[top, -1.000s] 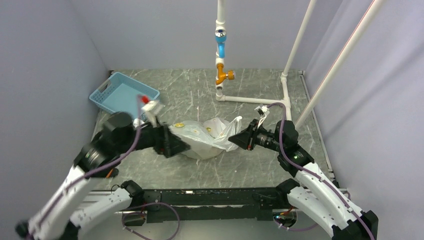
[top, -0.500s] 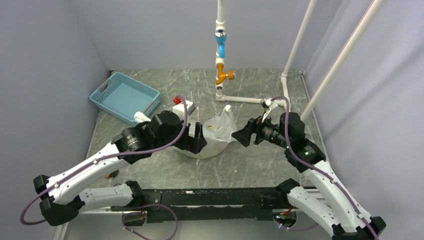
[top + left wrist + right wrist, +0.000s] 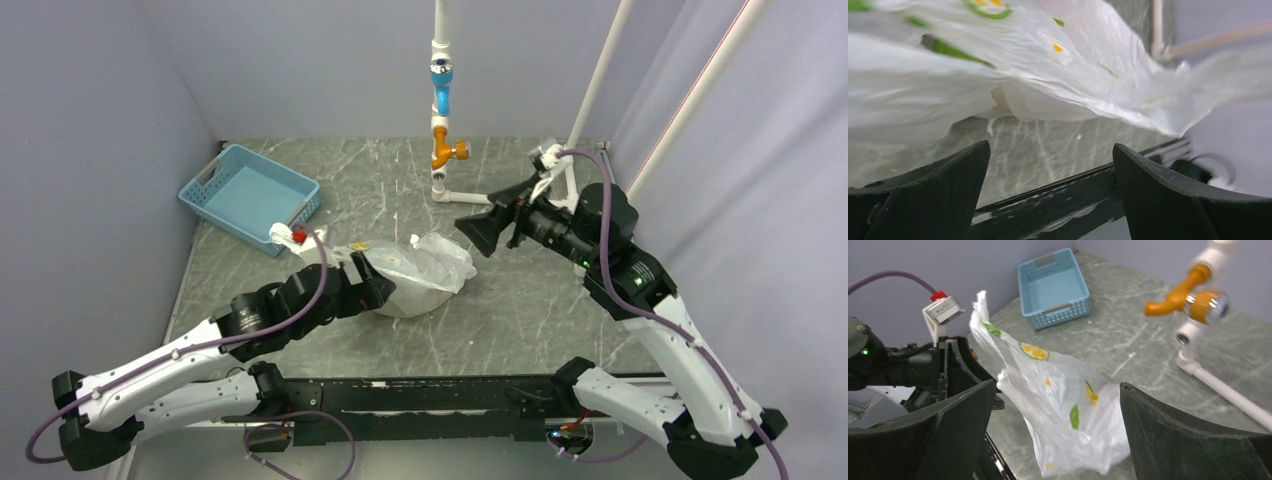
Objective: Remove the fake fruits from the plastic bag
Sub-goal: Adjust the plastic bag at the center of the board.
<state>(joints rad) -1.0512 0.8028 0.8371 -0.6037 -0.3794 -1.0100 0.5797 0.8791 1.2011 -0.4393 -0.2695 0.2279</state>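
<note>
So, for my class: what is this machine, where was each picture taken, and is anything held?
Two white robot arms, the left arm and the right arm, are bolted to a grey marbled table. One picture looks down from above; the other two come from a camera on each wrist, showing that arm's black jaws. On the table are a crinkly white plastic bag, a blue lattice basket and a white pipe frame with an orange valve. Both pairs of jaws are open, holding nothing. No fruit shows.

Soft even light; plastic bag blurred close-up.
</note>
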